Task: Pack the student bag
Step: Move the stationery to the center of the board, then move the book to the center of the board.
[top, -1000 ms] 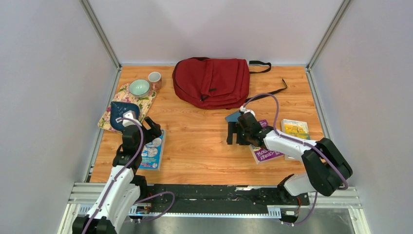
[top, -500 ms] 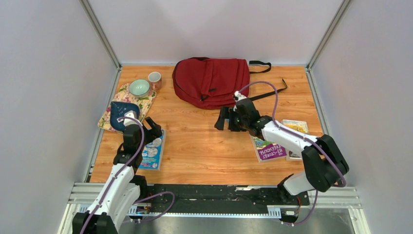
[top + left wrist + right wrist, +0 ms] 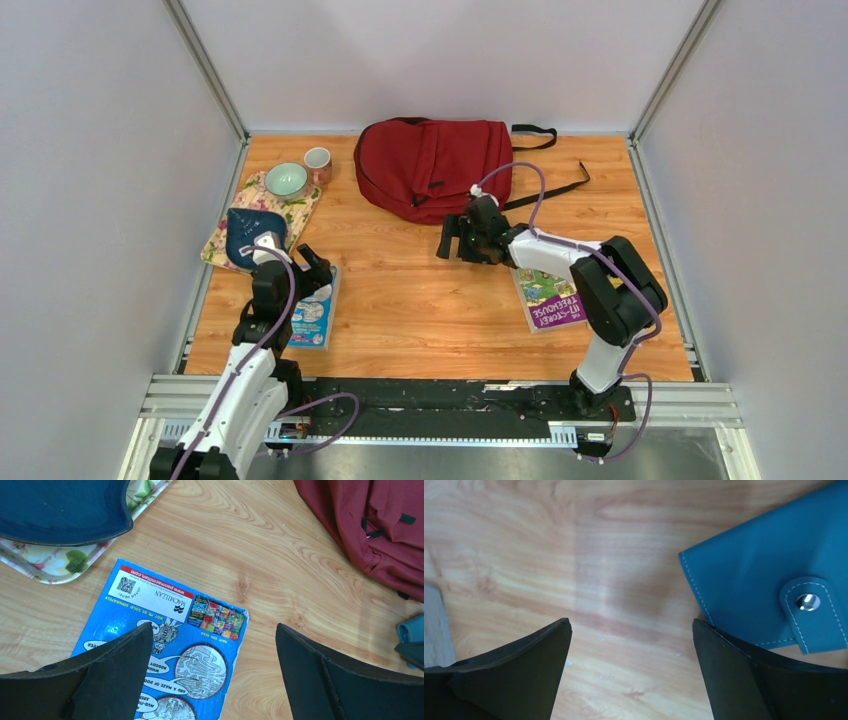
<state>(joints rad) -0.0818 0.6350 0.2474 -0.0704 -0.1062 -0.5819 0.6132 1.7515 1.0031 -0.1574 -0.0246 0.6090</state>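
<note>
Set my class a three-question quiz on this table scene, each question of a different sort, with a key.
1. True or false: the right gripper is shut on the wallet.
2. What lies under the left gripper? A. the wallet B. a blue book C. a pencil
3. Fill in: the mug stands between the bowl and the ____.
Key: 1. False; its fingers are open and the wallet lies on the table beside them. 2. B. 3. bag.
</note>
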